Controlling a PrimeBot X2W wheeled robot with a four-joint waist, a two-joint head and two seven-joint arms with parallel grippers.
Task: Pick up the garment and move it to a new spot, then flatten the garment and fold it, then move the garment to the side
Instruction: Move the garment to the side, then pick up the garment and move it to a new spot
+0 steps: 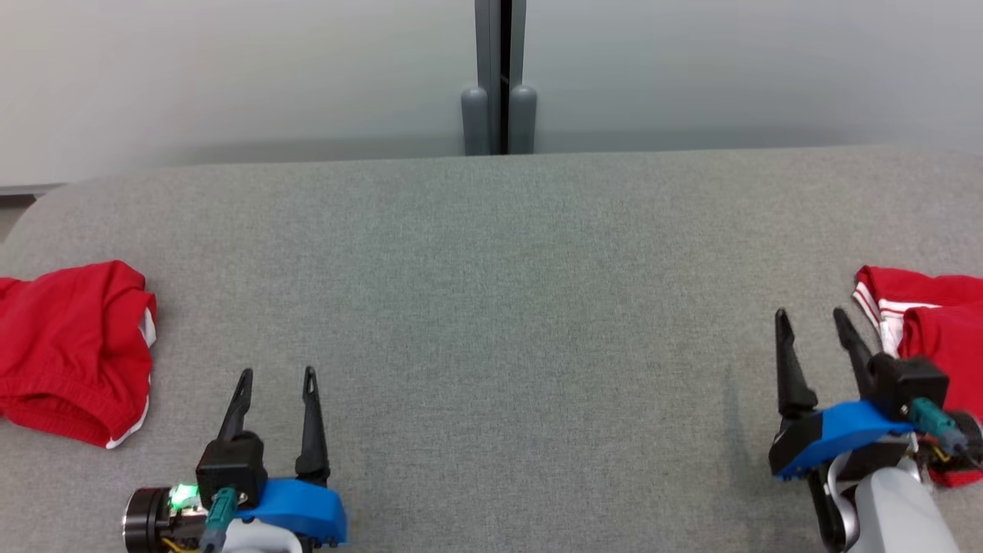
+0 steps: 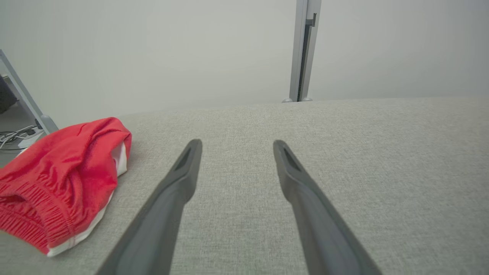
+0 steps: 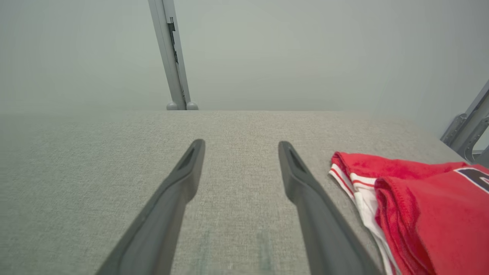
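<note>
- Left edge of the frame: the bunched red garment (image 1: 73, 349) lay near my left gripper (image 1: 277, 372), whose jaws stood wide and empty.
- Centre: I judged the bare table (image 1: 491, 307) the best lay-down spot.
- Right edge: the right gripper (image 1: 810, 312), also wide and empty, stood just beside the second red garment (image 1: 933, 307). I judged a hem pinch safest.

Looks like a test lab: grey fabric-covered table (image 1: 491, 307), plain pale panels (image 1: 230, 69), metal post (image 1: 499, 77).
</note>
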